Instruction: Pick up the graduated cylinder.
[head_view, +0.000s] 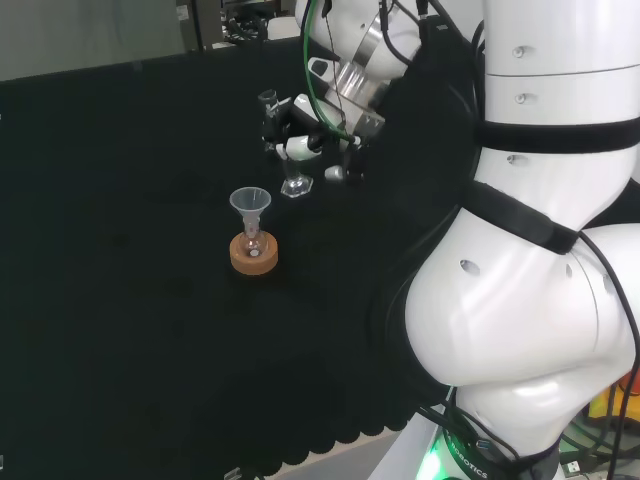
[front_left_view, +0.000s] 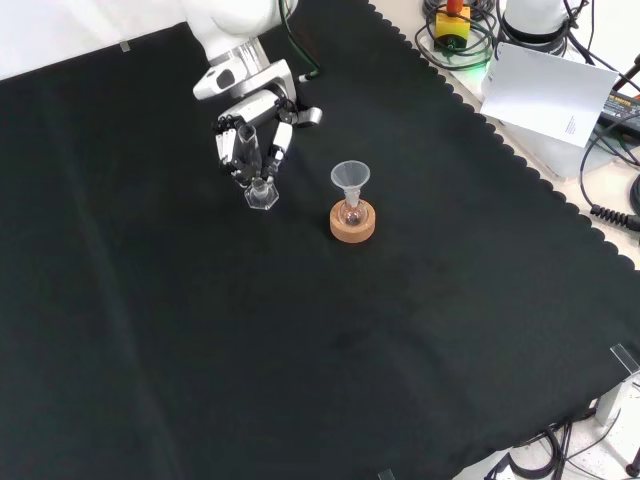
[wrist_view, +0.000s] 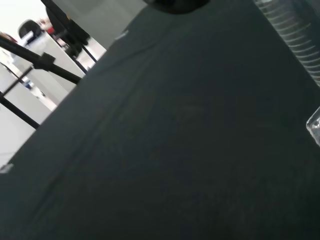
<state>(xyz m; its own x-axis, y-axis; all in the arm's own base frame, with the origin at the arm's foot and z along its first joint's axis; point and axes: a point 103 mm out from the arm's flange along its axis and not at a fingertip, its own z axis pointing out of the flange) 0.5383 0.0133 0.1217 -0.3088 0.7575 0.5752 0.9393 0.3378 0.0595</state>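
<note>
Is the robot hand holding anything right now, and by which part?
Yes: the robot hand is curled round the graduated cylinder, gripping its tube above the base, which is lifted off the cloth.

hand (front_left_view: 250, 143) curled round graduated cylinder (front_left_view: 260, 190) | funnel (front_left_view: 350, 178) right

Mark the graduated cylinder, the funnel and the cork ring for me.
graduated cylinder (front_left_view: 261, 196): front view, on its clear foot held above the cloth.
funnel (front_left_view: 350, 176): front view, on its wide upper cone.
cork ring (front_left_view: 353, 227): front view, on its brown outer side.
</note>
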